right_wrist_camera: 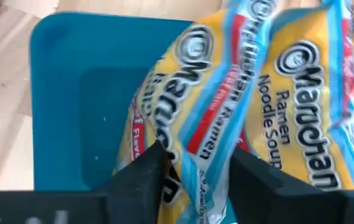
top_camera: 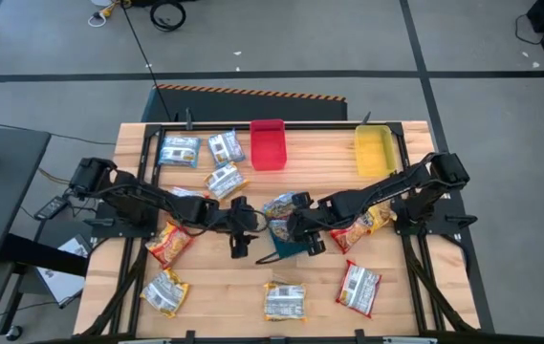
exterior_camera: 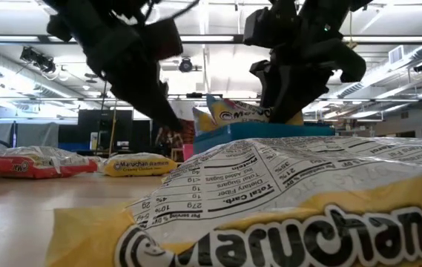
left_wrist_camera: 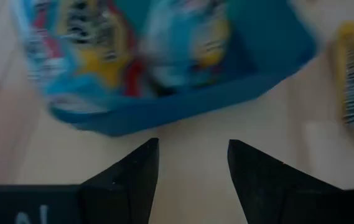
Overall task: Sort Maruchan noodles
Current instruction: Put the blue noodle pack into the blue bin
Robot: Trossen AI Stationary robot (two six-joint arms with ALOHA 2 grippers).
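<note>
Both arms were stretched inward from the table's sides, so that the wrists were brought near each other over its middle. The left gripper point(top_camera: 240, 241) was held low, pointing down, and its fingers point(left_wrist_camera: 133, 171) were kept apart with nothing between them. The right gripper point(top_camera: 302, 239) was angled down likewise, with its fingers point(right_wrist_camera: 145, 171) spread around a noodle packet point(right_wrist_camera: 226, 118).

Your two arms are dark, near-black, built of jointed segments with thin black cables looped along the links. The left arm point(top_camera: 138, 196) and right arm point(top_camera: 396, 186) each sit on a black frame base. Each wrist view shows you two matte black, wedge-shaped fingers point(left_wrist_camera: 136, 171) tapering to blunt tips.
</note>
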